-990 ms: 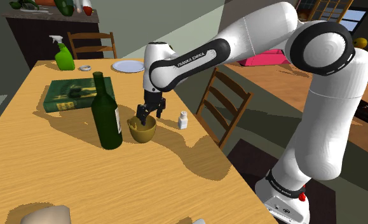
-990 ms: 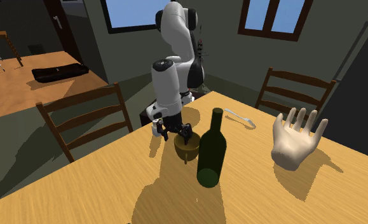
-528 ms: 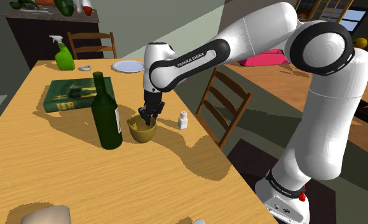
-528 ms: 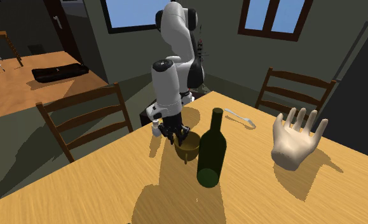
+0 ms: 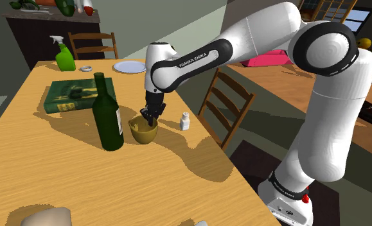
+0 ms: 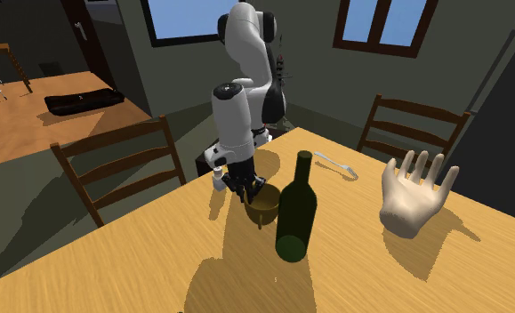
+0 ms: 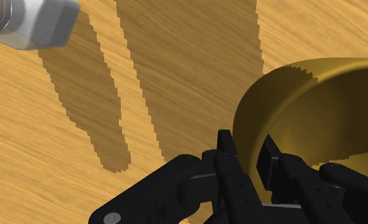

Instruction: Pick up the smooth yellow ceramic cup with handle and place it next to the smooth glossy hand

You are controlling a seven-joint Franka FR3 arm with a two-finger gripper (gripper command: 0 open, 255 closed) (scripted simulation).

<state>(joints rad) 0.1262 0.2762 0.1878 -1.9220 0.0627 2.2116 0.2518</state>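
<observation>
Your arm (image 5: 319, 96) rises from its base at the shoulder view's lower right, bends high, then reaches down and to the left over the worktop (image 5: 171, 186). The last link drops almost straight down at the wrist.

The pincer (image 5: 151, 117) is pinching the rim of the mustard-yellow cup (image 5: 144, 131). In the wrist view one finger (image 7: 228, 162) sits outside the cup's wall and the other inside it, with the wall clamped between them. The cup stands upright on the worktop.

Just beside the cup, on the shoulder view's left, stands a dark green bottle (image 5: 107, 119). A small white shaker (image 5: 185, 121) stands near it on the other side.

Farther back lie a green book (image 5: 75, 95), a white plate (image 5: 128, 66) and a green spray bottle (image 5: 65, 59).

In the second exterior view the pale hand (image 6: 413, 197) stands upright, well apart from the cup, with the bottle between them.
</observation>
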